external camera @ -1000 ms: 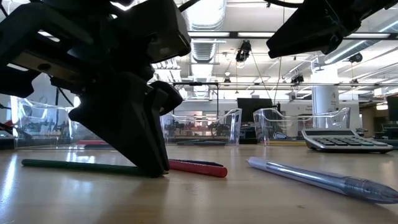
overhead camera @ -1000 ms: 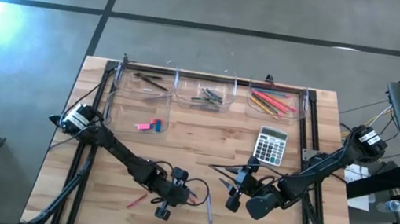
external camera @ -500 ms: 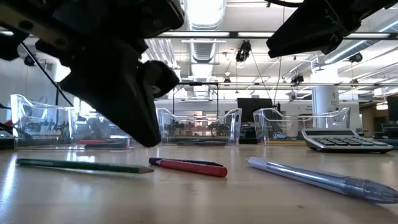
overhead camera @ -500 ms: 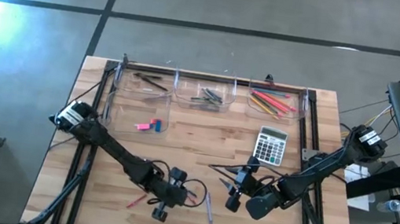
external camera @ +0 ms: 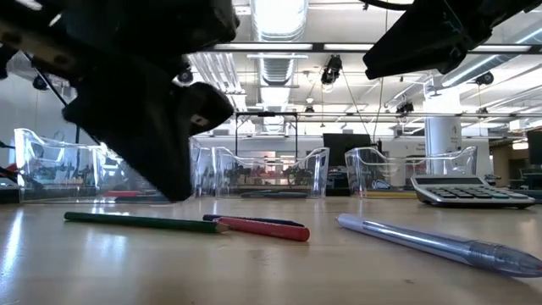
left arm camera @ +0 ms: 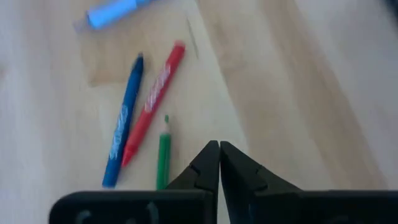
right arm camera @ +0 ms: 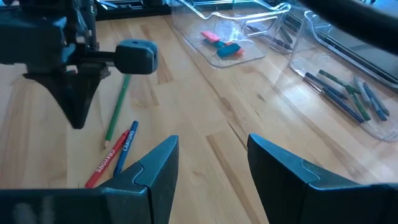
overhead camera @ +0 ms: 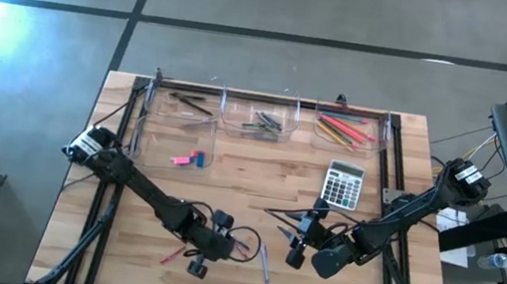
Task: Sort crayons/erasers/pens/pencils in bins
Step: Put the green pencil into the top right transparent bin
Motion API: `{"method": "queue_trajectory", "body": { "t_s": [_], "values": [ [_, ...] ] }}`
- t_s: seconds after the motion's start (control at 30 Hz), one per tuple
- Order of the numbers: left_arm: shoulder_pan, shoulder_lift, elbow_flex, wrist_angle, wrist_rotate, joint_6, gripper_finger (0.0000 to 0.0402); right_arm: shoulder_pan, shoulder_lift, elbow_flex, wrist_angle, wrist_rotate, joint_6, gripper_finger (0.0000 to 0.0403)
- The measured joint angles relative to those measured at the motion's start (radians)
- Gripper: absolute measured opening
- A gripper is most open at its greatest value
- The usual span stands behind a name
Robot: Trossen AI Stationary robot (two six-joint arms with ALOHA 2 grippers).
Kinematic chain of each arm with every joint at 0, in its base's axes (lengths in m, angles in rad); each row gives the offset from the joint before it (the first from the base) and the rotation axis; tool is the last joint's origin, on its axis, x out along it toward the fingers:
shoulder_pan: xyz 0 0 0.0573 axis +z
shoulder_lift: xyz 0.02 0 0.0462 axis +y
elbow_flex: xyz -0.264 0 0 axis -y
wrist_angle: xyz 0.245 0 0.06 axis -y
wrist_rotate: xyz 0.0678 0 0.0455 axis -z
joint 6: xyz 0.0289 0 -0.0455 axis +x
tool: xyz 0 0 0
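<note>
Left gripper [left arm camera: 219, 163], fingers clenched empty, hovers over the green pencil [left arm camera: 163, 158]; right gripper [right arm camera: 208, 163], released, waits nearby.

My closed fingertips [left arm camera: 219, 163] above wood tabletop [left arm camera: 298, 93], green pencil [left arm camera: 164, 160] beside, red crayon [left arm camera: 153, 112], blue crayon [left arm camera: 123, 120] alongside

A grey calculator [overhead camera: 343, 185] lies on the wooden table [overhead camera: 248, 177], near its right edge.

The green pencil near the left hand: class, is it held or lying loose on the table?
Lying loose. The green pencil rests flat on the wood, and the left hand is shut empty above it.
</note>
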Motion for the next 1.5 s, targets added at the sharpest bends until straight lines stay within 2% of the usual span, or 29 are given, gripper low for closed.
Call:
{"method": "queue_trajectory", "body": {
  "t_s": [0.1, 0.37, 0.5, 0.97, 1.3, 1.5],
  "values": [
    [0.004, 0.000, 0.011, -0.055, 0.000, 0.023, 0.0012, 0.000, 0.000, 0.000, 0.000, 0.000, 0.000, 0.0180],
    [0.031, -0.036, 0.035, -0.277, -0.010, 0.016, 0.0091, 0.000, 0.000, 0.000, 0.000, 0.000, 0.000, 0.0180],
    [0.046, -0.030, 0.060, -0.383, -0.011, 0.015, 0.0107, -0.003, 0.000, 0.000, 0.000, 0.000, 0.000, 0.0180],
    [0.078, 0.053, 0.084, -0.400, 0.016, 0.009, 0.0109, -0.007, 0.000, 0.000, 0.000, 0.000, 0.000, 0.0180],
    [0.083, 0.081, 0.076, -0.399, 0.048, -0.061, 0.0108, -0.007, 0.000, 0.000, 0.000, 0.000, 0.000, 0.0180],
    [0.083, 0.083, 0.060, -0.392, 0.058, -0.060, 0.0077, -0.007, 0.000, 0.000, 0.001, 0.000, 0.000, 0.0180]
  ]
}}
